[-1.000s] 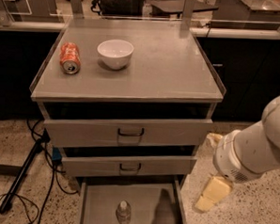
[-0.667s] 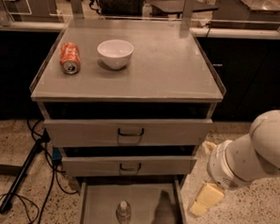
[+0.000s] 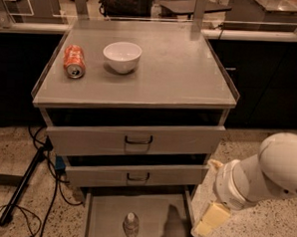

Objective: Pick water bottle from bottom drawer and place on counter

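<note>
The water bottle stands, apparently upright, in the open bottom drawer. The pincer hangs at the drawer's right edge, apart from the bottle; it is parted wide. On the bench sit an orange can and a white bowl.

My arm is white and smooth, a fat rounded shell that swells like a dome. Towards the wrist it narrows into a shorter white cylinder with faint rings around it and a thin dark seam between the sections. A small cream tab shows at the wrist's upper edge. My gripper sits at that end, low at the right of the view, pale cream-yellow and blocky, with flat faces.
</note>
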